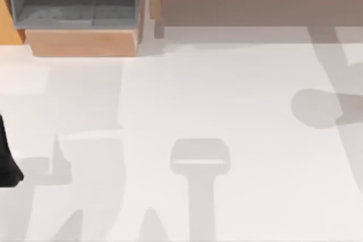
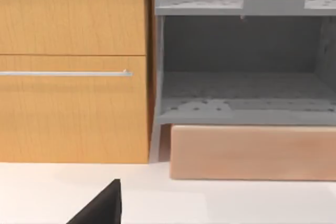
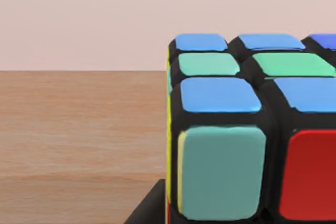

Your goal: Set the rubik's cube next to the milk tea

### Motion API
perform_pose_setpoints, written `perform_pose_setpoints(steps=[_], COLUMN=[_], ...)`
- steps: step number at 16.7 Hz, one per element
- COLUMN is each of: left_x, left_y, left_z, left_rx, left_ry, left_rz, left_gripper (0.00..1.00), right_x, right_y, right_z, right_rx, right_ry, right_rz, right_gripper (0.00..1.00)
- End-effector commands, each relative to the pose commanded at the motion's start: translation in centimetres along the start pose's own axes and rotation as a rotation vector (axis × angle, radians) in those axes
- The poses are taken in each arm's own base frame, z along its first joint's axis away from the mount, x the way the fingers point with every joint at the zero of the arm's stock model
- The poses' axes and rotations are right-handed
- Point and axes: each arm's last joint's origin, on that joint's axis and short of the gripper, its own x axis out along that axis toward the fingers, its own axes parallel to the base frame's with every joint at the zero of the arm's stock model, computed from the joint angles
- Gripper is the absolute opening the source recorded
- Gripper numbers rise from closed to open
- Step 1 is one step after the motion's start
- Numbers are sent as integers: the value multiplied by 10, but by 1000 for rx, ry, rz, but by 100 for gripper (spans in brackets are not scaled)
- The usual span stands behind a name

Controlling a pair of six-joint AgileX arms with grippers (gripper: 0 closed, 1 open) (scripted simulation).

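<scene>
A: So, where is the cube (image 3: 247, 129)?

B: Close up in the right wrist view, against a wooden panel (image 3: 79, 135) with a pale wall above. Its upper face shows blue and green stickers, the near face a teal one beside a red one, and a yellow edge runs down its side.

A: Is the right hand clamped on it?

B: I cannot tell. A dark piece (image 3: 149, 208) sits at the foot of the cube, but the fingers themselves are not clear.

A: And the left hand?

B: A dark part of the left arm (image 1: 7, 160) lies at the left edge of the white surface (image 1: 238, 111) in the top view; whether the fingers are apart or together I cannot tell. Its wrist view faces a wooden cabinet (image 2: 73, 66) with a bar handle (image 2: 65, 73), beside a grey shelf unit (image 2: 241, 93).
</scene>
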Motion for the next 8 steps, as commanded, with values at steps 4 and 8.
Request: perform_pose_setpoints(steps=[4, 8], left_x=[0, 0], left_y=[0, 0], left_z=[0, 0], left_rx=[0, 0], left_ry=[0, 0], left_rz=[0, 0], left_gripper=[100, 100], right_x=[0, 0], right_y=[0, 0], right_z=[0, 0], right_rx=[0, 0], right_ry=[0, 0], right_rz=[0, 0], right_gripper=[0, 0])
